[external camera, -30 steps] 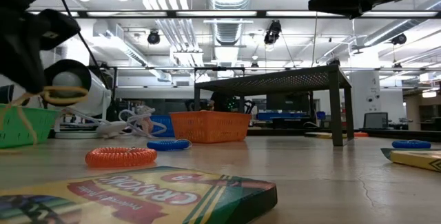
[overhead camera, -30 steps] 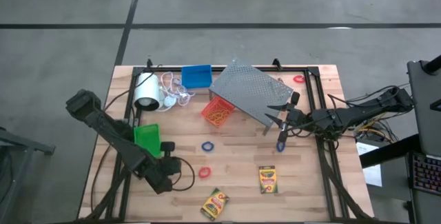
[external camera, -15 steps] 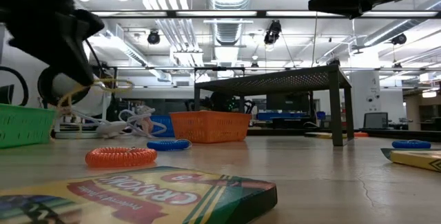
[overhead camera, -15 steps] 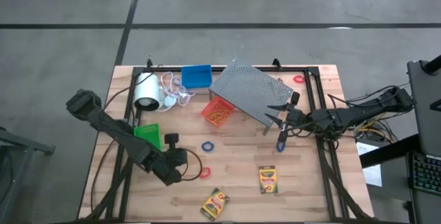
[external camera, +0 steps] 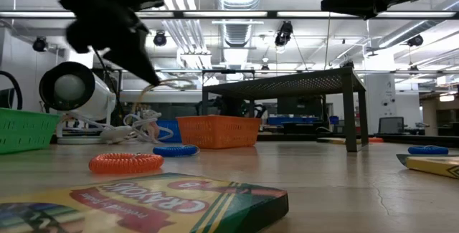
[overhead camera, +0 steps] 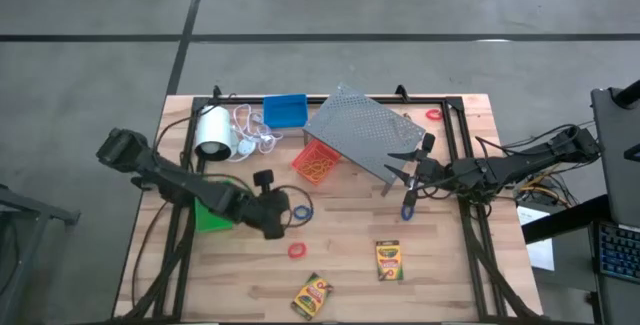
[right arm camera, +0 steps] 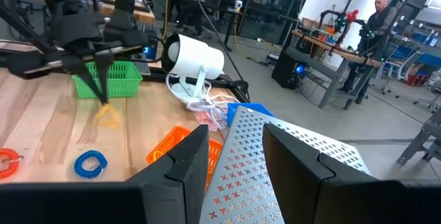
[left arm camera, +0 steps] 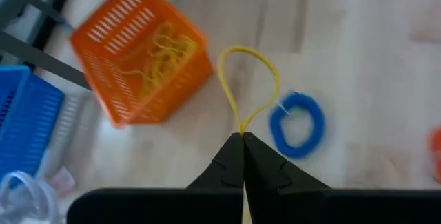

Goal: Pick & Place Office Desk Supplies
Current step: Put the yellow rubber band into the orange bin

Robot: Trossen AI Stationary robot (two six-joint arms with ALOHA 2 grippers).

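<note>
Left fingers (left arm camera: 242,138) pinched on yellow rubber band (left arm camera: 249,86).

Past the right gripper (right arm camera: 234,155) lay a grey rack (right arm camera: 275,162), orange bin (right arm camera: 180,143), blue ring (right arm camera: 90,162) and green bin (right arm camera: 110,77); the left gripper (right arm camera: 102,89) held a yellow band (right arm camera: 107,116) above the worktop (right arm camera: 41,131)

Wood, perforated metal, slotted plastic

The surface (overhead camera: 440,265) is pale planked wood, faintly glossy; the rack (overhead camera: 362,133) is matt grey perforated metal; the orange bin (left arm camera: 141,63) is slotted plastic; the crayon box (external camera: 154,203) is glossy printed card.
</note>
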